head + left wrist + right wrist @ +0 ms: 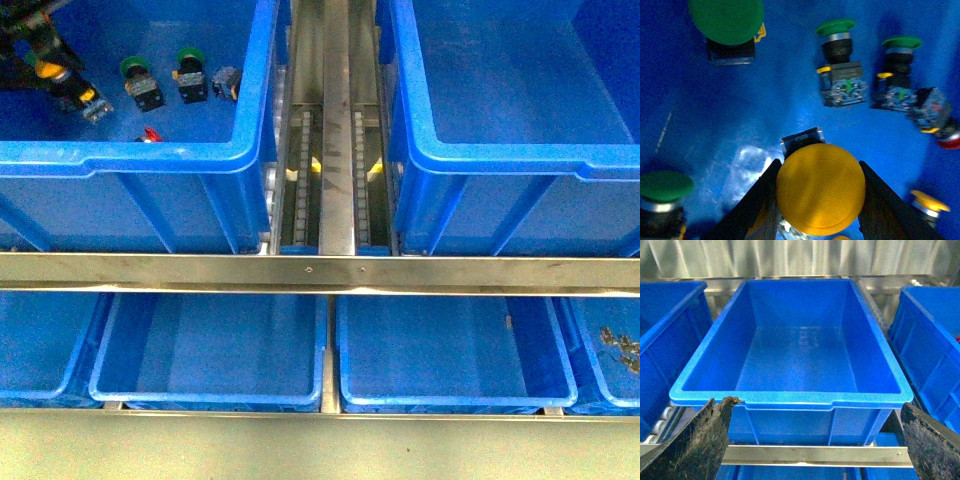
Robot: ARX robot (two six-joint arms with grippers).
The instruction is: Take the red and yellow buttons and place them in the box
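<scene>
My left gripper (820,200) is shut on the yellow button (820,189), its black fingers (755,205) pressing both sides of the round cap, just above the floor of the left blue crate (170,155). In the front view that gripper (45,60) sits at the crate's far left corner. A second yellow button (929,202) and a red button (950,140) lie nearby; the red one (150,134) is partly hidden by the rim. The empty box (790,400) stands before my right gripper (812,450), which is open with nothing between its fingers. The box (520,160) is at the right.
Several green-capped switches (837,30) (901,44) (726,17) (662,186) lie around the held button. A roller track (335,150) runs between the two crates. A steel rail (320,272) crosses in front. Shallower blue trays (210,350) (455,350) sit below, one with small metal parts (620,345).
</scene>
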